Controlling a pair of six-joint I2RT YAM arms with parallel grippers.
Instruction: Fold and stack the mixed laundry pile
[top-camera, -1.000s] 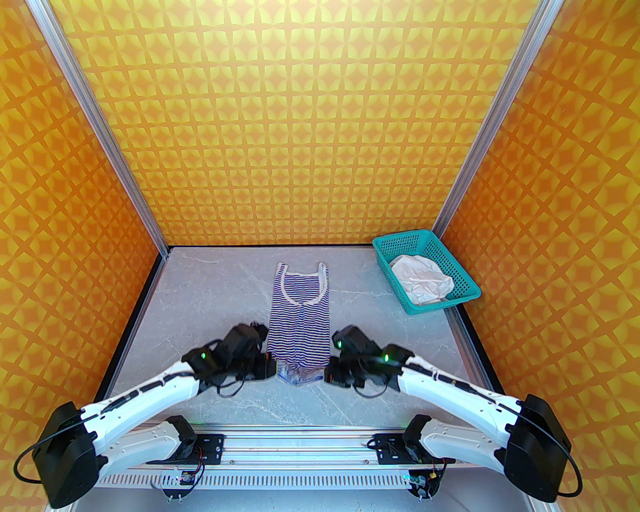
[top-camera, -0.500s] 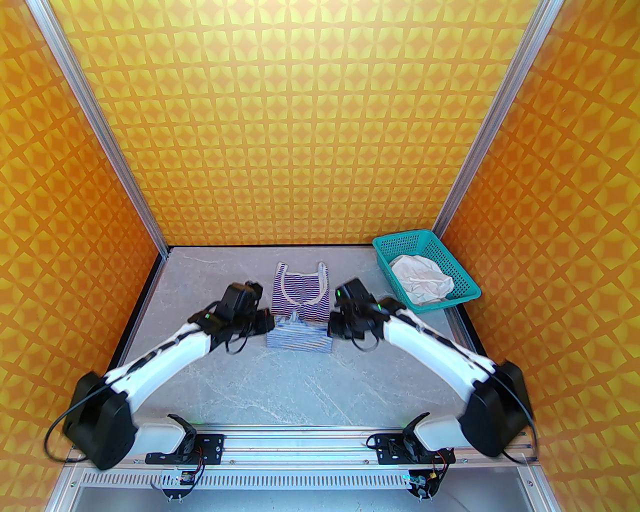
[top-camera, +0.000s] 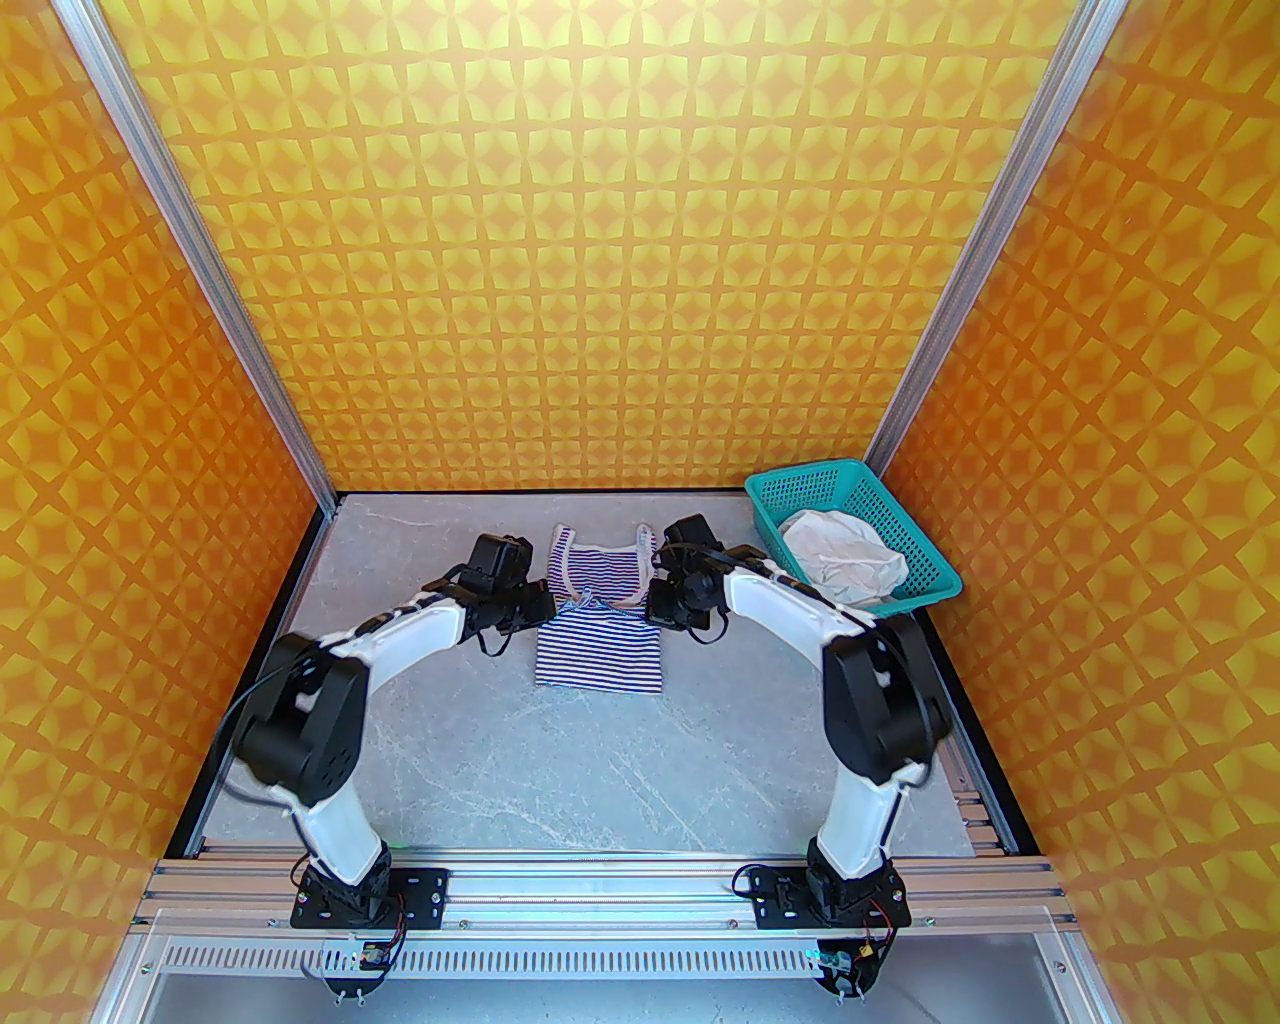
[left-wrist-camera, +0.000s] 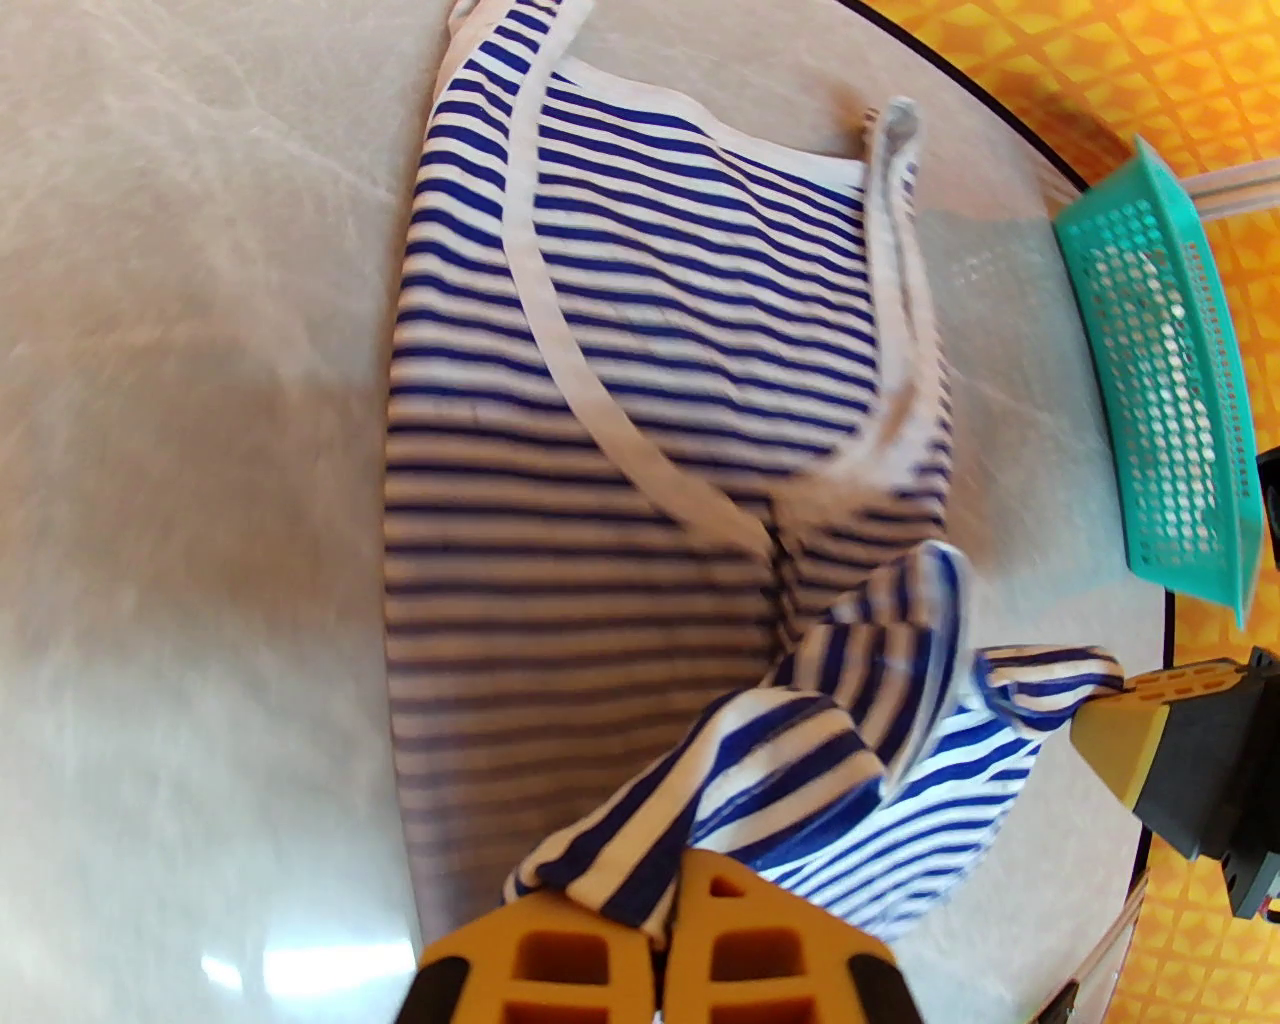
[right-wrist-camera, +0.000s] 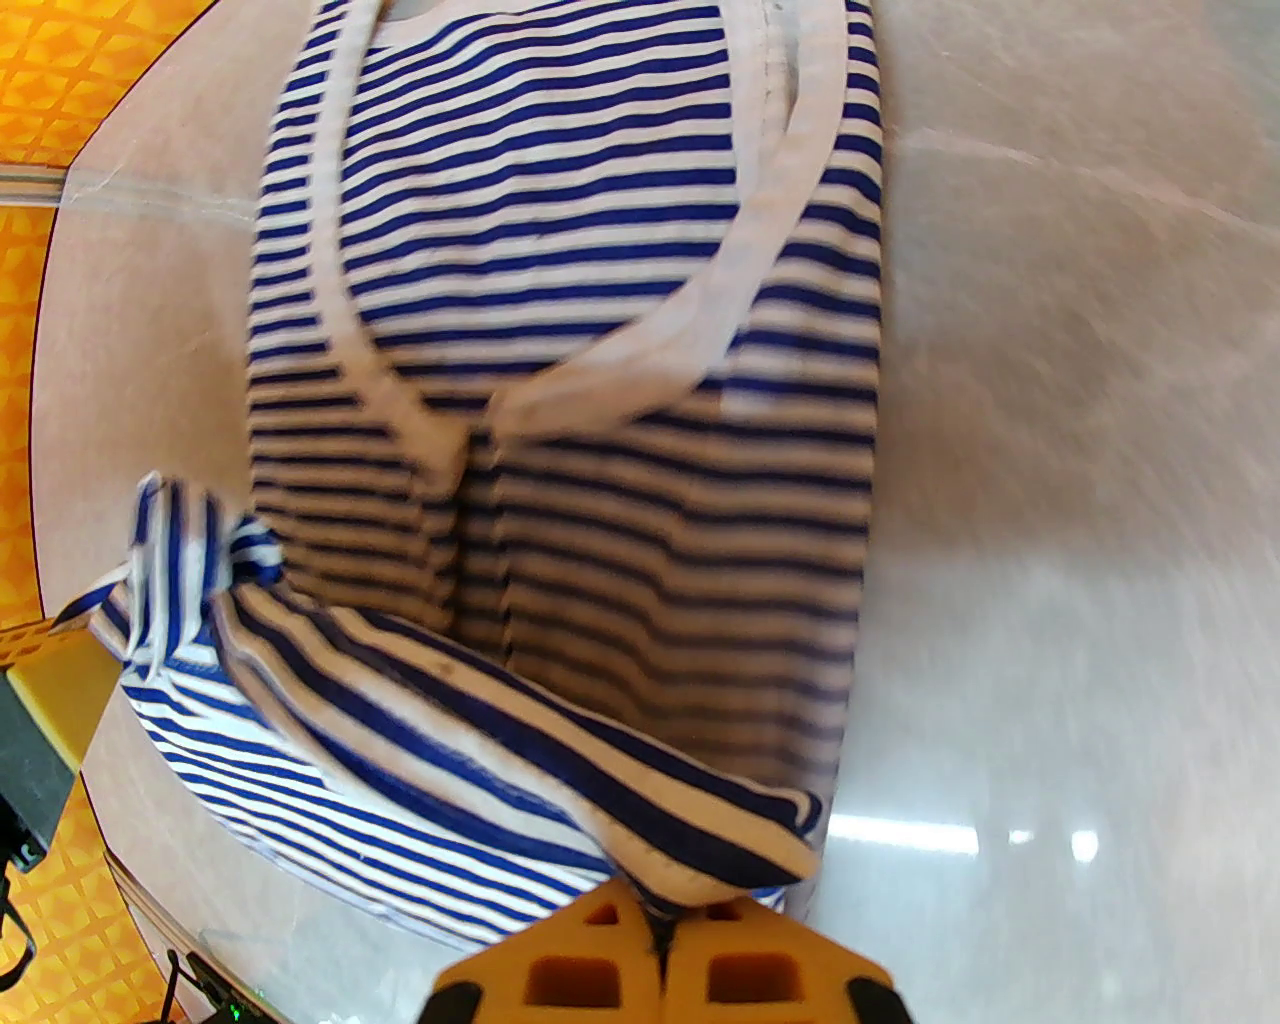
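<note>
Grey table (top-camera: 600, 760) — teal basket (top-camera: 805, 475) (far right) holds white cloth (top-camera: 845, 565); left tool (left-wrist-camera: 672, 890), right tool (right-wrist-camera: 660, 920) pinch striped garment (top-camera: 600, 650).

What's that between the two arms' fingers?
The striped garment: its folded-over hem spans from the left fingers to the right fingers, each pair shut on a corner. The top view shows it best.

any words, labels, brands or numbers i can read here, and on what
None can be read. No print shows on the striped garment, the white cloth, the teal basket, the table or the patterned walls.
The small circuit boards at the near edge are too small to read.
</note>
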